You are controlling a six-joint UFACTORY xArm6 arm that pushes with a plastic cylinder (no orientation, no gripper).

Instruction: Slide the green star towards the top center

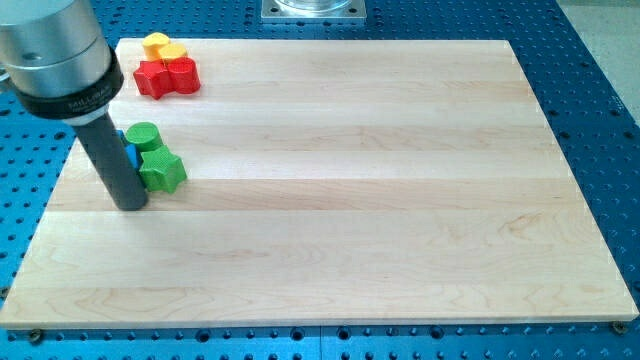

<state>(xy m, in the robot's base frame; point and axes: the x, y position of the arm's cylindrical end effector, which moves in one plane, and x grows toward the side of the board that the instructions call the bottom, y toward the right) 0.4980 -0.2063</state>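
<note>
One rod, no claw – my tip (130,205) touching the green star (162,172), its left side.

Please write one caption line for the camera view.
My tip rests just left of the green star on the wooden board.

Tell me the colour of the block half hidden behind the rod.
Blue, seen in the camera view, beside my tip.

Bright, even light across the pale bench (350,180), no harsh glare. Soft short shadows hug the rod and blocks. Focus is fairly crisp; the big arm housing (55,50) looks slightly soft, perhaps.
</note>
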